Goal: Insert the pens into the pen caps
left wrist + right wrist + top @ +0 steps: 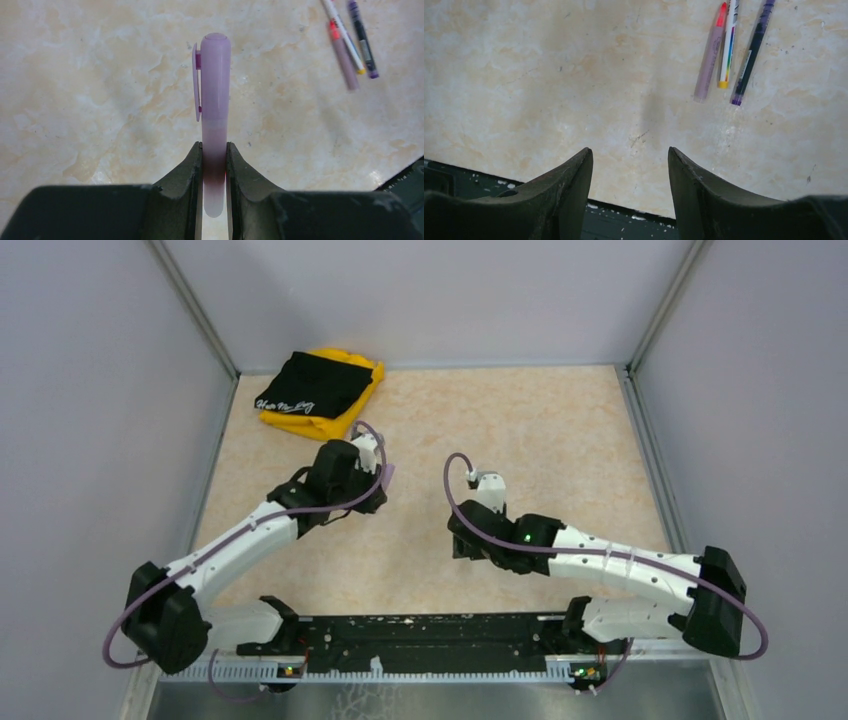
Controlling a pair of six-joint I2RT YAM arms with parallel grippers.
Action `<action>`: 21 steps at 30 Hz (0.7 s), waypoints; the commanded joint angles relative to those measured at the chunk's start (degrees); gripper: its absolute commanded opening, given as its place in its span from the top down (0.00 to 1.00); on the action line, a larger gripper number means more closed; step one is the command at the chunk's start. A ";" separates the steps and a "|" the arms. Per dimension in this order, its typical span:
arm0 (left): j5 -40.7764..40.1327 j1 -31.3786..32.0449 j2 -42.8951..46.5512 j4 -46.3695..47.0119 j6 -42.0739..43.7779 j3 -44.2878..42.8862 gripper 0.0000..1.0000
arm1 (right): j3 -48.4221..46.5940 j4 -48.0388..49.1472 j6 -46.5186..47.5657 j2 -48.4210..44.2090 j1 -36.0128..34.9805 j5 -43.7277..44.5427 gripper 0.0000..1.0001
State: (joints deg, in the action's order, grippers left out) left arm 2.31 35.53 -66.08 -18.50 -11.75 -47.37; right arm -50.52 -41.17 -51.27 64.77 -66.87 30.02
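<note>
Top external: grey walls (450, 290) enclose beige marbled table (560, 440).

The left arm (250, 535) stretches from its elbow at the near left corner inward over the worktop (560, 440). The left claw (214, 150) is clamped on a lilac capped pen, which sticks out past the fingertips. The right arm (620, 565) folds in from the near right, forearm pointing toward the centre. The right claw (630, 155) hangs above the surface, jaws standing well apart.

Lilac cap (216, 75) smooth frosted plastic; table (90, 100) matt, marbled; L fingers (180, 175) matt blk.
</note>
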 commanded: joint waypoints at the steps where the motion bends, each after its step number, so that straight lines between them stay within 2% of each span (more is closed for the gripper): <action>1: -4.99 -1.41 -6.90 -2.38 1.09 -5.38 1.00 | 2.33 5.79 5.41 -1.80 6.42 -7.44 0.43; 4: -6.82 -2.32 -12.26 -2.78 2.45 -8.54 1.00 | 3.67 7.26 9.44 -3.60 10.96 -9.29 0.43; 10: -9.34 -4.55 -22.89 -3.43 5.66 -15.38 1.00 | 5.94 13.74 20.67 -10.72 12.83 -10.25 0.42; 17: -0.44 -10.23 -34.98 -5.76 8.50 -23.72 1.00 | 4.22 14.37 27.55 -12.75 13.76 -11.74 0.41; 21: 3.80 -13.01 -38.65 -7.04 10.15 -27.24 1.00 | 4.47 15.78 28.80 -12.31 14.03 -13.16 0.41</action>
State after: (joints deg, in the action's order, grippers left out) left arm 0.19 24.77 -102.56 -23.53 -4.40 -70.52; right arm -44.29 -29.17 -26.26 52.60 -53.54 18.55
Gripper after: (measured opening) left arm 0.233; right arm 0.592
